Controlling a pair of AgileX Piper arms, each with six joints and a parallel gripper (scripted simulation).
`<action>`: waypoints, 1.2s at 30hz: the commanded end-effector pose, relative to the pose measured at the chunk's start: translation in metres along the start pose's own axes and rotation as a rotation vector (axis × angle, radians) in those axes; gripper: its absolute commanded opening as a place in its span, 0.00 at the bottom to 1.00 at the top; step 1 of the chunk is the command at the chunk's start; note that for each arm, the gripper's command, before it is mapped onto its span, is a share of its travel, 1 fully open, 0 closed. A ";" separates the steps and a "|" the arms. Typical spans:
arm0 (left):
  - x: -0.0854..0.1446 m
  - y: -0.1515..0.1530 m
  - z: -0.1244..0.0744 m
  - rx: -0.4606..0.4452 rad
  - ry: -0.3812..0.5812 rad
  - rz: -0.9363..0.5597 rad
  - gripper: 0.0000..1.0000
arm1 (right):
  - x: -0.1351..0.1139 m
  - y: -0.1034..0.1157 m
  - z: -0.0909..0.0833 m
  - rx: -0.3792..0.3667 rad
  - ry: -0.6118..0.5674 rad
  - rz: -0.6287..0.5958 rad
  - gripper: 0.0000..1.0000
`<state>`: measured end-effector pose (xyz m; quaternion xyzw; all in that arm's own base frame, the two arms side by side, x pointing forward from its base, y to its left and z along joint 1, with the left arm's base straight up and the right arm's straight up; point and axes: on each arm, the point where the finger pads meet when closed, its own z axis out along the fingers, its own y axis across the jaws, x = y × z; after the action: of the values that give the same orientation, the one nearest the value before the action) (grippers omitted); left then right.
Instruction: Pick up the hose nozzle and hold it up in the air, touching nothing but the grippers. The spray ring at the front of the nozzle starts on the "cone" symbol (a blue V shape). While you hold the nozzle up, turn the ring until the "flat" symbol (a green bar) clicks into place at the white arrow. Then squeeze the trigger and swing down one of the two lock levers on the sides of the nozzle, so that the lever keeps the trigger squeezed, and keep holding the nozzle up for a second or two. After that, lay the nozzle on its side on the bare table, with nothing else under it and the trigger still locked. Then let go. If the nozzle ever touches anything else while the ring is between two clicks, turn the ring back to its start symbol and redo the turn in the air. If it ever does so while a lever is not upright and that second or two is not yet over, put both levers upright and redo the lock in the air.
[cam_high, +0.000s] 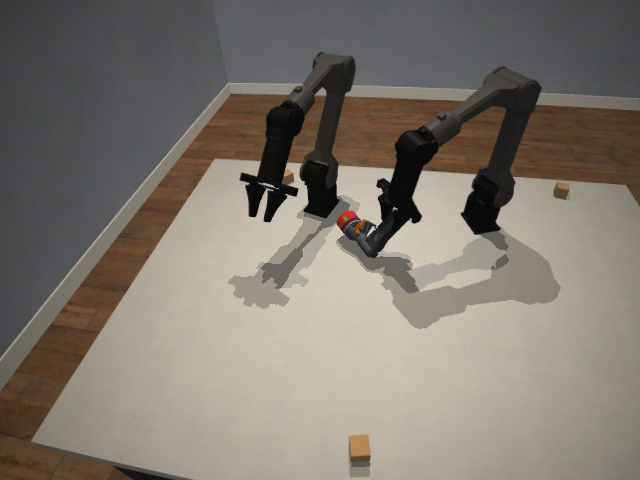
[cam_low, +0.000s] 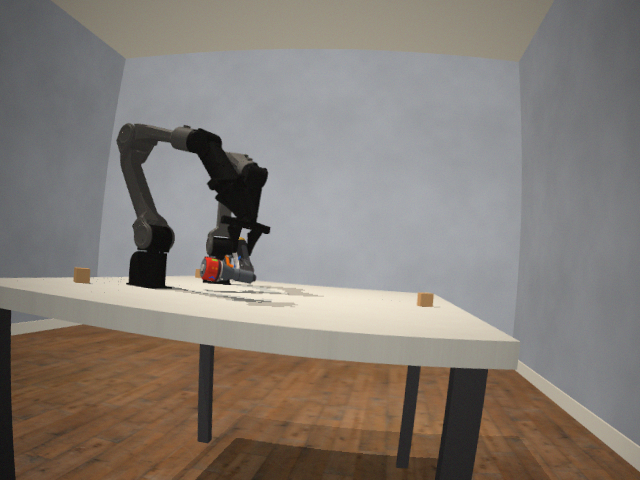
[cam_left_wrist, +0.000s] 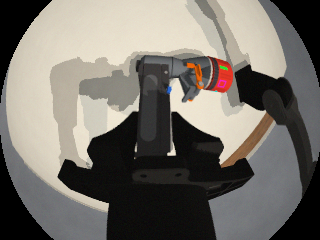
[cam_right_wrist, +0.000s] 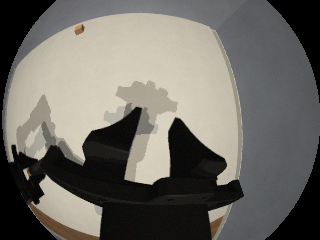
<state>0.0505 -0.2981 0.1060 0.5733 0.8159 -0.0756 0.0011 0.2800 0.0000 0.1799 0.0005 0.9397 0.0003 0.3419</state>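
Left gripper (cam_high: 387, 222) (cam_low: 242, 249) (cam_left_wrist: 154, 117) (cam_right_wrist: 28, 172) grips the nozzle (cam_high: 364, 244) (cam_low: 240, 274) (cam_left_wrist: 162, 65); right gripper (cam_high: 260, 218) (cam_low: 240, 209) (cam_left_wrist: 247, 86) (cam_right_wrist: 158, 114) stands part-open, left. Approach the ring (cam_high: 347, 221) (cam_low: 210, 269) (cam_left_wrist: 226, 80) squarely, checking the arrow, probably hidden here.

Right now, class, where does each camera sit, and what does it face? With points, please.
Top: high beyond the table's front, angled down at the table (cam_high: 248, 372) (cam_low: 258, 328); shows both arms.
Exterior: low beside the table, right-arm side, looking across; shows both arms.
Left wrist: on the left arm (cam_high: 416, 149) (cam_low: 256, 178), facing its fingers and the hose nozzle (cam_high: 363, 241) (cam_low: 237, 273) (cam_left_wrist: 175, 66).
Right wrist: on the right arm (cam_high: 281, 121) (cam_low: 136, 180), facing its open gripper (cam_high: 260, 218) (cam_right_wrist: 157, 114) and tabletop.
Top and exterior share the hose nozzle.
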 end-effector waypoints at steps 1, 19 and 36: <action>-0.002 -0.001 -0.003 0.002 -0.010 0.002 0.48 | -0.001 0.000 -0.001 0.000 -0.004 0.000 0.50; -0.023 0.062 -0.002 -0.117 -0.198 -0.152 0.48 | -0.001 0.000 -0.001 0.000 -0.004 0.000 0.50; -0.038 0.168 -0.027 -0.286 -0.584 -0.355 0.48 | -0.001 0.000 -0.001 0.000 -0.004 0.000 0.50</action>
<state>0.2142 -0.2754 0.1102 0.3832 0.8737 -0.1123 0.2778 0.2800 0.0000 0.1799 0.0005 0.9397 0.0003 0.3419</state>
